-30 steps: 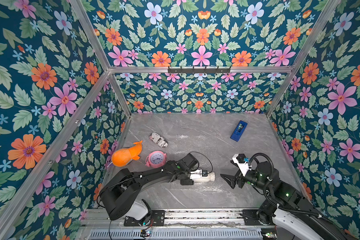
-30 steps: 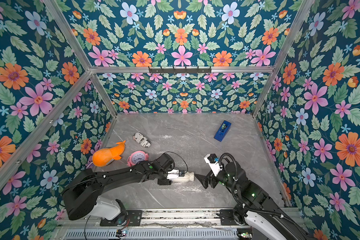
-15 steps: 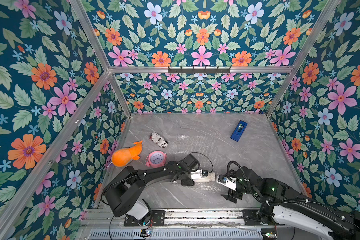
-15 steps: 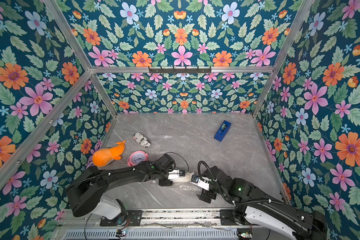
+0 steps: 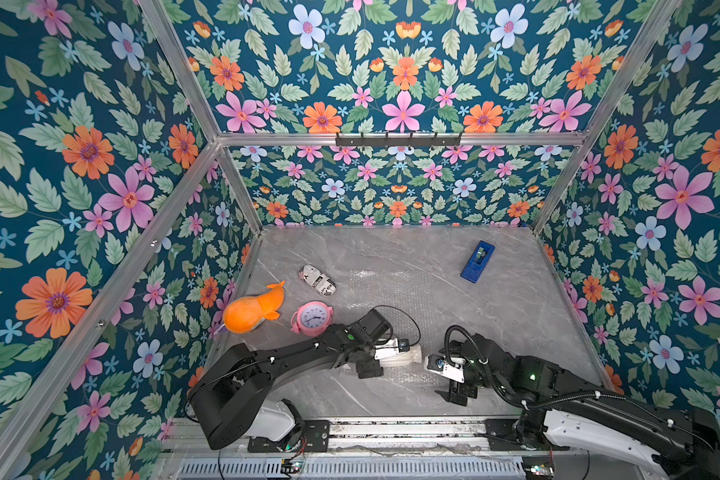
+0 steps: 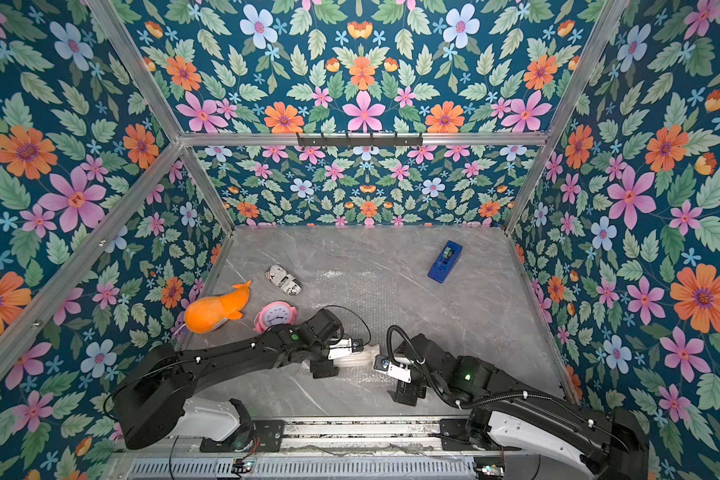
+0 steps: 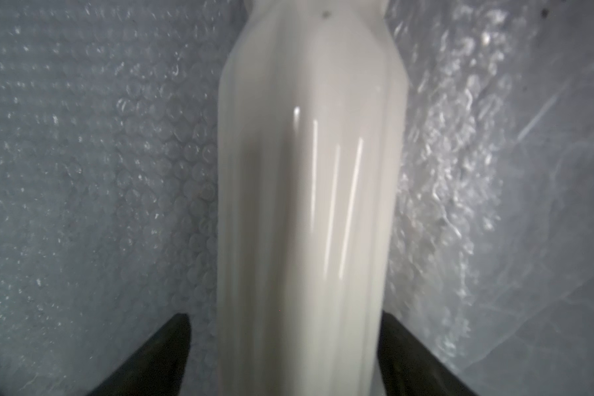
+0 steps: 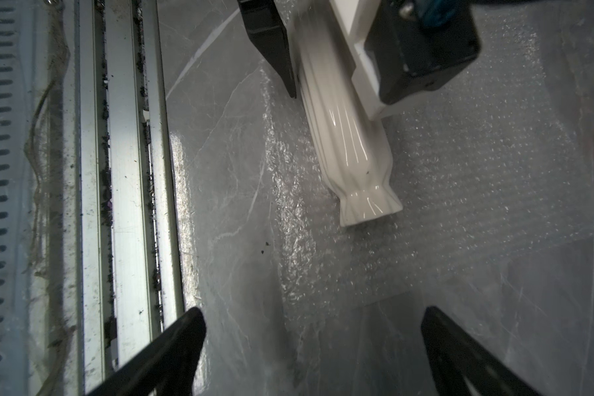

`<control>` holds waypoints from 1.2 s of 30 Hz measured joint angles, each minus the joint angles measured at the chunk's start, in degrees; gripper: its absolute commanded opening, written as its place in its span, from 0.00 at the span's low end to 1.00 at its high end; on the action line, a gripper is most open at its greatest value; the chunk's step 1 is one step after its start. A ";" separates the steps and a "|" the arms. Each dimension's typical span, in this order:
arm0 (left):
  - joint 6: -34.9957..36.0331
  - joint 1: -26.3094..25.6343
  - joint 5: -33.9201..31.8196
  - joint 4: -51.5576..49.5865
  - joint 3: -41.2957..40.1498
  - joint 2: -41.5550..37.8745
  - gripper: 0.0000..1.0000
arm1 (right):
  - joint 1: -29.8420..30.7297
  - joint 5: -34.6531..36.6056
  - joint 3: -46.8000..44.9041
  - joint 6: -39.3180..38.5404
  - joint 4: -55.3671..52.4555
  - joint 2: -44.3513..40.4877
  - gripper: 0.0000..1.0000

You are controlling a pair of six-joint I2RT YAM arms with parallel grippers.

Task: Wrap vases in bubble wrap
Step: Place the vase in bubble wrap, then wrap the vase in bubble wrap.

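An orange plush whale [image 5: 252,311] lies at the left edge of the grey marbled surface [image 5: 516,299], with a pink alarm clock [image 5: 313,318] just beside it and a newspaper-print cylinder [image 5: 316,280] a little farther back.

The left gripper [image 7: 286,314] reaches in from the left and straddles the base end of the cream ribbed vase [image 5: 408,356]. Its black fingers [image 7: 158,356] are spread to either side of the body. The left wrist view shows a gap on one side, while the other finger sits right against the ceramic.

The vase lies on its side on the bubble wrap [image 5: 391,291], near the sheet's front end, with its scalloped rim pointing toward the right arm. The clear sheet runs from there toward the back of the surface.

The right gripper [image 8: 312,310] is just beyond the rim, close to the front rail. Its fingers [image 8: 172,349] stand wide apart and hold nothing; only the sheet's edge and bare surface show between them.

A blue tape dispenser [image 5: 477,262] sits well apart at the back right.
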 measured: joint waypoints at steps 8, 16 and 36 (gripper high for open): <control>0.09 0.50 -2.21 -1.70 -0.02 -2.21 0.92 | 3.45 -0.13 -1.18 -1.64 5.01 4.68 0.83; -0.11 2.21 -3.93 -2.05 -0.96 -8.72 0.91 | 7.54 0.02 -2.32 -2.23 12.20 11.76 0.66; 0.39 3.32 -11.96 -0.13 -4.92 -21.53 0.88 | 9.44 4.35 -2.27 -5.90 36.00 34.34 0.52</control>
